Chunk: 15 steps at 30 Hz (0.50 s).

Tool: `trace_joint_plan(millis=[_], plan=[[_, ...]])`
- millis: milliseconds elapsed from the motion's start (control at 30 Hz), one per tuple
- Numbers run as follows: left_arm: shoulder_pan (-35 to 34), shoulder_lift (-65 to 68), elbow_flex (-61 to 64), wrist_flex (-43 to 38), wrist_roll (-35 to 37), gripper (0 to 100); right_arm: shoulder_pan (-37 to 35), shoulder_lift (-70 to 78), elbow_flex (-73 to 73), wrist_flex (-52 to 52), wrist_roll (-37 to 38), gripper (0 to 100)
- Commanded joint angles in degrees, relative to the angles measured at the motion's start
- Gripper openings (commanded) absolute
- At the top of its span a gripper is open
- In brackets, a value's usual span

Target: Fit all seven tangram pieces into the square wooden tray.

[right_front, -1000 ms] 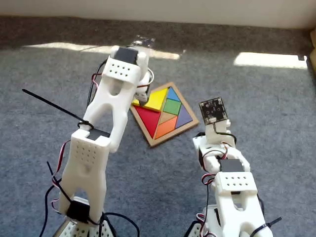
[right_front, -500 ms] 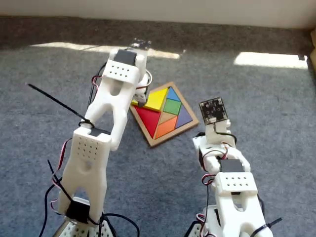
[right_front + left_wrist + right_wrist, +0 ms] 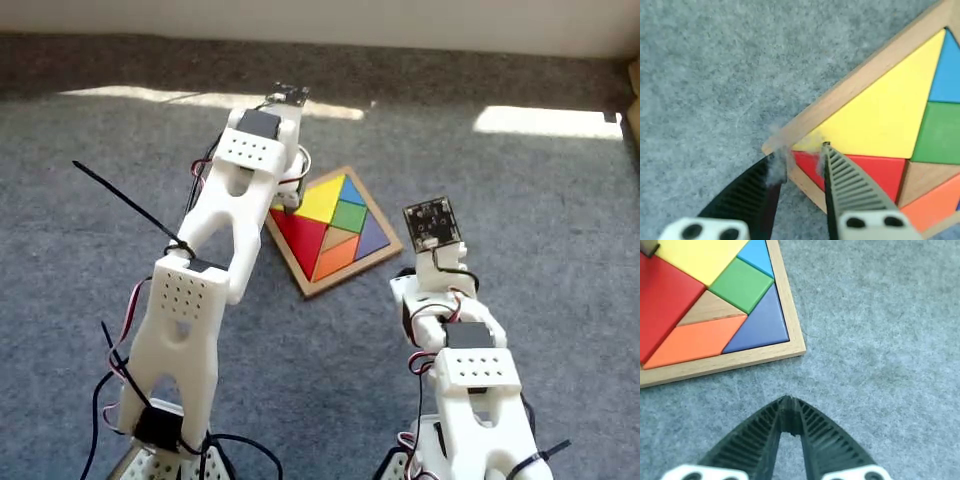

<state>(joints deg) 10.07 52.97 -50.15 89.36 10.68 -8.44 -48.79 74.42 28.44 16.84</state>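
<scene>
There is one square wooden tray point(image 3: 355, 272) on the grey carpet point(image 3: 520, 200), in the middle, turned so that a corner points to each side. All seven pieces lie flat inside it, and they fill it up. There are five triangles, one square and one slanted four-sided piece. The big yellow triangle point(image 3: 700, 257) and the big red triangle point(image 3: 662, 305) are on the left side of the tray. The small light blue triangle point(image 3: 757, 255) is at the far corner. The green square point(image 3: 742, 285) is in the middle, and the small tan triangle point(image 3: 707, 310) touches it on the near side. The orange slanted piece point(image 3: 695, 340) lies along the near edge, and the purple-blue triangle point(image 3: 762, 322) sits in the right corner. There are two arms. The left gripper point(image 3: 802, 152) is at the left corner of the tray. It is open just a little bit. One finger point(image 3: 760, 190) is outside the tray on the carpet. The other finger point(image 3: 845, 185) is inside, with its tip where yellow meets red. The wooden edge is between them, but I cannot tell if they squeeze it. The right gripper point(image 3: 789, 402) is closed with its tips together and has nothing in it. It is over the carpet near the right corner of the tray, not touching it.
</scene>
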Motion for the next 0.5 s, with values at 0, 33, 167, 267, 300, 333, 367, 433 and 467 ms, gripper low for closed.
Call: trace_joint_plan(millis=[0,33,167,267,300,333,367,433,467], plan=[[-0.75,-1.71,-2.86,3.08,0.44,12,-0.48,-1.63,-0.75,-1.19,-0.26,0.6],[-0.92,-2.15,-4.53,5.01,0.44,12,-0.48,-1.63,-0.75,-1.19,-0.26,0.6],[-1.63,-5.49,-11.03,11.16,0.35,7,-0.31,-1.63,-0.75,-1.19,-0.35,0.6],[-3.03,-10.42,-11.56,11.34,0.35,1,-0.31,-1.63,-0.84,-1.19,-0.53,0.6],[-3.47,-12.00,-11.30,11.43,0.35,1,-0.31,-1.63,-0.84,-1.19,-0.62,0.6],[-3.91,-13.85,-10.07,11.43,0.35,0,-0.31,-1.63,-0.84,-1.19,-0.62,0.6],[-4.18,-15.78,-8.48,11.43,0.35,0,-0.31,-1.63,-0.84,-1.19,-0.62,0.6],[-4.62,-20.00,-4.62,11.34,0.26,0,-0.31,-1.63,-0.84,-1.19,-0.62,0.6],[-4.79,-22.20,-2.15,11.25,0.26,0,-0.31,-1.71,-0.84,-1.19,-0.62,0.6]])
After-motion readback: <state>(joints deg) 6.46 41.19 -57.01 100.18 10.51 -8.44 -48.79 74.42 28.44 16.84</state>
